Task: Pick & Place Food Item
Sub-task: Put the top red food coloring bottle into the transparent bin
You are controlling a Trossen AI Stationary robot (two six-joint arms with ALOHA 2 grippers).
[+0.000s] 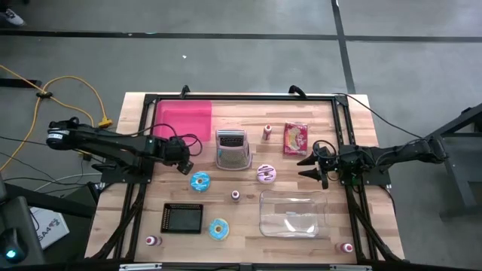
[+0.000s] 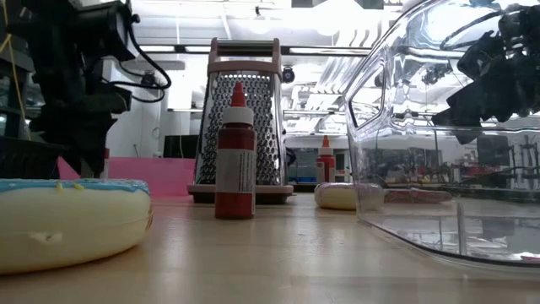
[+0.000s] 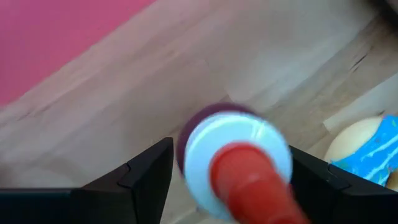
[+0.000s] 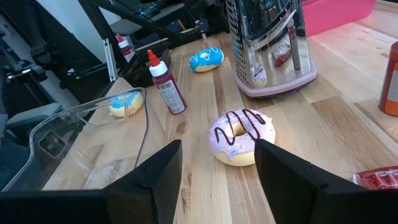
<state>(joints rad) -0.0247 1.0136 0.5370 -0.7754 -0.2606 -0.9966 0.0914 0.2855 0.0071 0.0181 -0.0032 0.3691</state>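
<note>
We see the left gripper hanging over the wooden table just in front of the pink mat, its fingers spread wide; in its wrist view a small red-tipped sauce bottle stands upright between them, and we cannot tell whether either finger touches it. A blue-frosted donut lies just beside that gripper, toward the front edge. The right gripper hovers near the right side of the table with its fingers parted and nothing between them. The pink donut with dark drizzle lies flat on the wood just ahead of those fingertips, in line with the gap but apart from both fingers. Beyond it stands the metal grater, and a clear plastic container sits near the front right, with a second blue donut and a black tray to its left.
</note>
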